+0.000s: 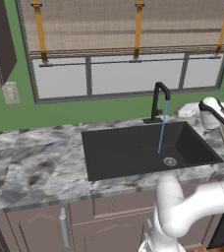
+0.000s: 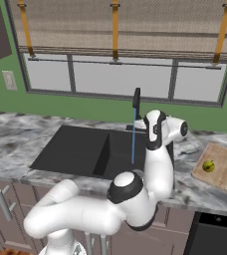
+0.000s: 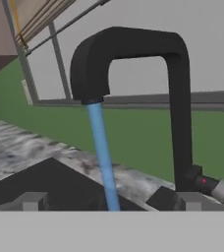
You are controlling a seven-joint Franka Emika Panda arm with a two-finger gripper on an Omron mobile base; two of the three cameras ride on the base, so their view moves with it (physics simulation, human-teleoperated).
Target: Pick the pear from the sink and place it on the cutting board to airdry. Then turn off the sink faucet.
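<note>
The pear [image 2: 208, 166] sits on the cutting board [image 2: 225, 172] at the right edge of the right base view, well apart from the sink [image 2: 80, 149]. The board lies on the grey marbled counter [image 1: 40, 162]. The sink faucet [image 3: 178, 98] is black and hooked, and a thin blue stream of water [image 3: 103, 152] runs from its spout down into the dark sink. In the hand view the faucet stands big and close in the middle, with its small handle [image 3: 210, 186] at the lower right, near the right finger tip [image 3: 191, 201]. The gripper [image 3: 111, 202] is wide open and holds nothing; the water falls between its two tips. Behind the faucet there is a green wall [image 1: 84, 110] and a big window [image 1: 128, 74] with a blind [image 1: 128, 27] pulled partway down. In the right base view the white arm [image 2: 158, 164] stands in front of the sink and hides part of it.
</note>
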